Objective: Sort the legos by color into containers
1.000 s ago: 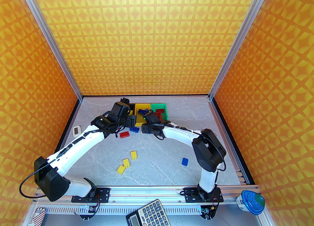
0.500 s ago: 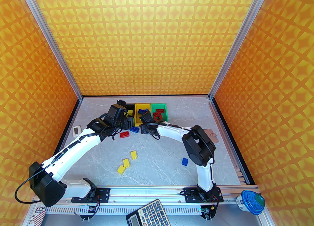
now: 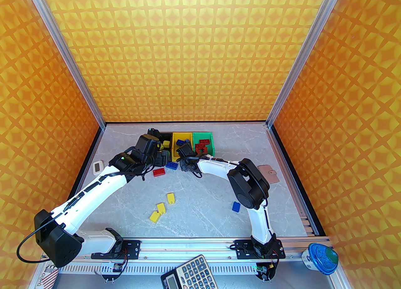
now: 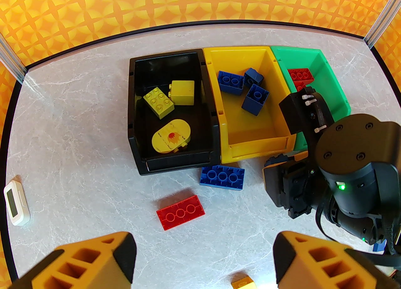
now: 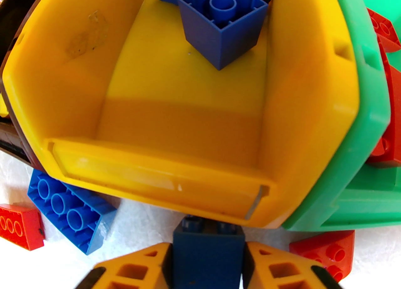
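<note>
My right gripper [image 5: 207, 251] is shut on a dark blue lego [image 5: 208, 262] on the table, just before the front wall of the yellow container [image 5: 163, 184], which holds blue legos [image 5: 224, 21]. The green container [image 5: 366, 143] to its right holds red legos. My left gripper [image 4: 203, 262] hangs open and empty above the table, near a red lego [image 4: 180, 212] and a long blue lego [image 4: 222, 177]. The black container [image 4: 134, 118] holds yellow legos [image 4: 158, 102]. Three yellow legos [image 3: 161, 208] and a blue lego [image 3: 236, 207] lie nearer the arms' bases.
Another red lego [image 5: 325, 253] lies by the green container's front corner. A white timer [image 3: 97, 166] sits at the left edge and a tan card [image 3: 269, 173] at the right. A calculator [image 3: 189, 273] and a blue-lidded cup [image 3: 321, 256] rest on the near rail.
My right gripper has closed on the dark blue lego, and that arm's elbow has swung left. The left arm has drawn back a little, its gripper still open.
</note>
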`<action>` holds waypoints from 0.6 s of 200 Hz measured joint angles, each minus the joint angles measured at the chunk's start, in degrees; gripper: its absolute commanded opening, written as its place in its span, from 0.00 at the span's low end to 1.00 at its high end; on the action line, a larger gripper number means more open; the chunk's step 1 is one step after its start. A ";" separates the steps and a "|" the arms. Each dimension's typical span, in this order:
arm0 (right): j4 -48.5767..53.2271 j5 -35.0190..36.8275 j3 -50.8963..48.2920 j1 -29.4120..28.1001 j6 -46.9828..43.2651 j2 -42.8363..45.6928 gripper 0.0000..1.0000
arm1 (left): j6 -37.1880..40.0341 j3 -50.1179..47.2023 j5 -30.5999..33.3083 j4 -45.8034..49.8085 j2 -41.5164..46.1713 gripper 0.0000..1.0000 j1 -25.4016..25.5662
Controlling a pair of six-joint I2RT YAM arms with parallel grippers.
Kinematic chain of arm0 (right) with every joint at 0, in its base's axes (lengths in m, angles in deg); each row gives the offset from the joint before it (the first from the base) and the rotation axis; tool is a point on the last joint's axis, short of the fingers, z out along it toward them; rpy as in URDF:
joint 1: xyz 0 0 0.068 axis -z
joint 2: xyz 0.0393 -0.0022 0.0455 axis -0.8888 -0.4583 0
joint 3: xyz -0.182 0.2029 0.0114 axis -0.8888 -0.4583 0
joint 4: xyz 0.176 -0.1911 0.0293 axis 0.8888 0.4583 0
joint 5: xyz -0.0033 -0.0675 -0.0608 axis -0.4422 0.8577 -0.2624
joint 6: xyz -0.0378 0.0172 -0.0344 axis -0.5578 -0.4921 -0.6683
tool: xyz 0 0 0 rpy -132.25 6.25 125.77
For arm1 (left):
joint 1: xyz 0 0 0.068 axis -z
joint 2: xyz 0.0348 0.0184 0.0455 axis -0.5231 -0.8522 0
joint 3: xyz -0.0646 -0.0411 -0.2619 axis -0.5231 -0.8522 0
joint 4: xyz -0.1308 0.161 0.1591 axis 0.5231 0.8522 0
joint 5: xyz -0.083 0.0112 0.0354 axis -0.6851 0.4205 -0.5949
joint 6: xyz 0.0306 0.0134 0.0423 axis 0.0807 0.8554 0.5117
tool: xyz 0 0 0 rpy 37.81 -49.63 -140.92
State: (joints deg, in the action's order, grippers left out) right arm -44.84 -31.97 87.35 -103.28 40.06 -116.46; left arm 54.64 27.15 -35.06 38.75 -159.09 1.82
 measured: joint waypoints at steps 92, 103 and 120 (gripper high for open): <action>1.07 -1.27 -6.82 0.02 -1.55 8.22 0.33 | -0.22 -0.57 0.15 0.50 1.01 0.76 0.00; 1.14 -1.66 -6.84 0.02 -1.79 9.46 0.33 | -0.22 -0.57 0.15 0.52 1.01 0.77 0.00; 1.20 -2.03 -6.82 0.02 -2.32 11.04 0.33 | -0.24 -0.57 0.15 0.52 1.01 0.77 0.00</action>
State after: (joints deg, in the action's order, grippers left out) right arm -43.64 -34.00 80.53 -103.26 37.74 -105.42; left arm 54.40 26.58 -34.91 39.28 -158.08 1.82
